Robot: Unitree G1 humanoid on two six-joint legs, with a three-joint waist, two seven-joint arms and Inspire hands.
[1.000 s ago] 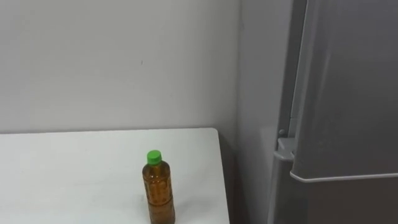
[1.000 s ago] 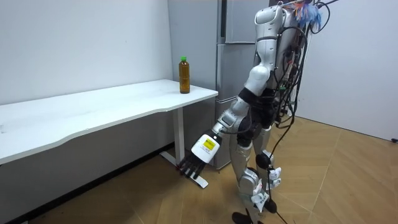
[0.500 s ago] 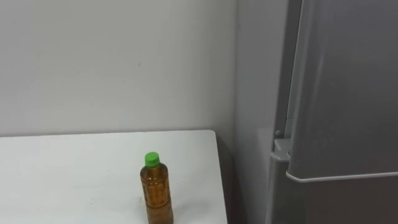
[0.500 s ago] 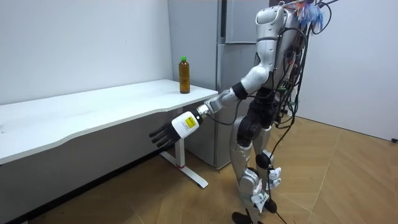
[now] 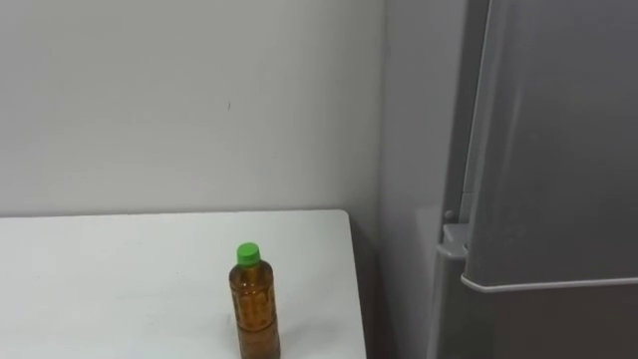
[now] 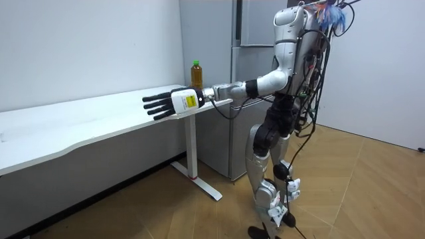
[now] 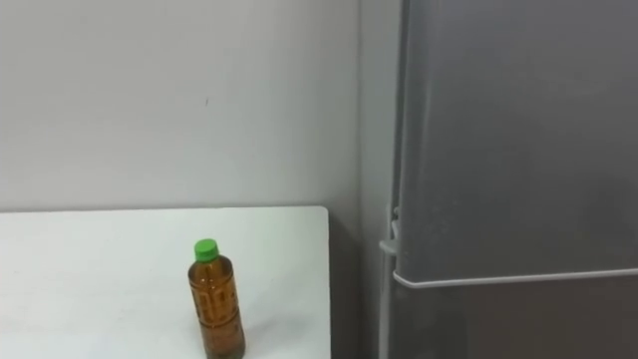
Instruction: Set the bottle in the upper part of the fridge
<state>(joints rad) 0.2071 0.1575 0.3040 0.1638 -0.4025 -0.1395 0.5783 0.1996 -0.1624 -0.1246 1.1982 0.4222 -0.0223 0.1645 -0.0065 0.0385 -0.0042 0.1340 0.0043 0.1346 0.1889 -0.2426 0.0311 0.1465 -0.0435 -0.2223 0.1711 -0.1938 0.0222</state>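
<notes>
The robot stands beside the fridge [image 5: 558, 179] and faces the corner of the white counter [image 5: 120, 269]. Its left hand [image 6: 166, 104] is stretched out level, at about the height of the counter's front edge, with the fingers straight and spread, so it is open and holds nothing. The bottle [image 5: 255, 304] stands upright on the counter with its green cap on. From the hand it is further in, toward the wall, and more to the fridge side, about in line with the wrist in the room view; it is near the hand but not touching it. I judge the step in hand to be the reach for the bottle. To do it well, the hand should come back a little toward the fridge side and go in over the counter, then approach the brown body from the side, below the cap. The fingers should close only when the bottle is well inside the palm, because a touch with straight fingers can tip it. The fridge doors look closed, so the upper one must be opened too.
</notes>
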